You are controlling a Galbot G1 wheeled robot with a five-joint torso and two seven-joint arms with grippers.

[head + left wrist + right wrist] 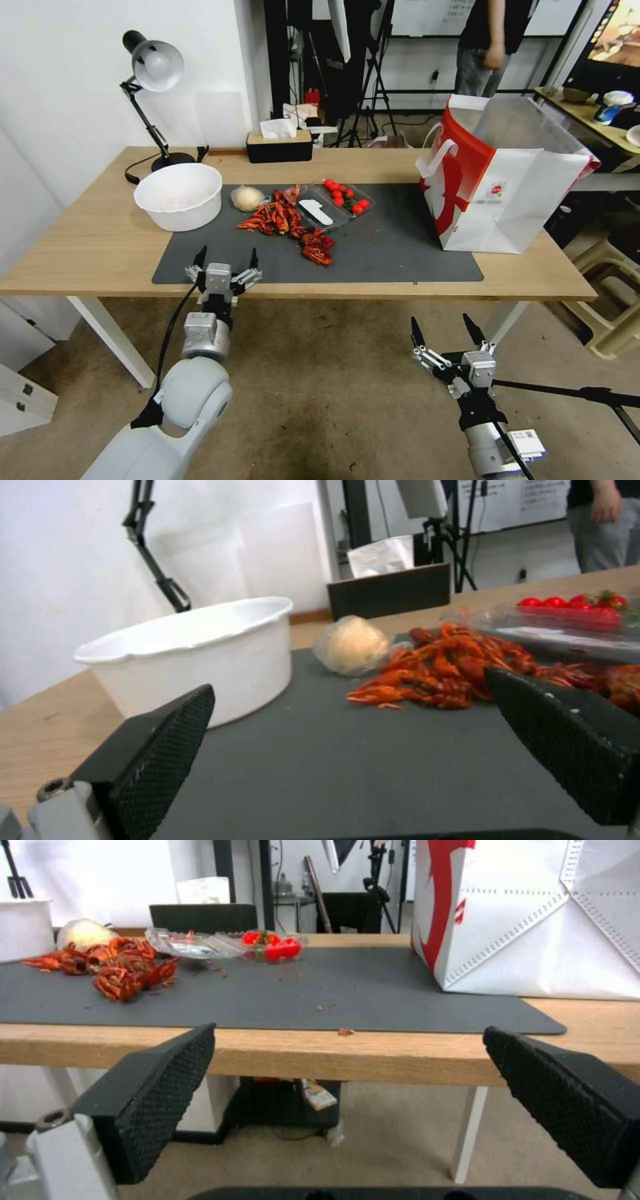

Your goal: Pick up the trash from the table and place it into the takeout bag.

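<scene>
The trash, a heap of red crayfish shells [287,223], lies on the dark grey mat [393,257] in the middle of the bench [80,247], with a bun in clear wrap [247,197] touching its far-left side, a clear plastic tray [319,212] against its right side, and cherry tomatoes [347,195] in the tray's far half. A white bowl [179,195] stands left of the shells, partly on the mat's corner. The takeout bag [507,193] stands upright and open at the mat's right end, well apart from the shells. The left gripper [225,265] hovers over the mat's near edge, just short of the shells, jaws apart and empty. The right gripper [448,332] hangs slightly above bench-top height, in front of the bench edge, nearer the bag, jaws likewise apart. Nothing is held, so the step in hand looks like the approach for a first pick. The next move likely calls for the left arm to reach forward and lower over one piece; the loose, tangled shells may shed fragments when lifted.
</scene>
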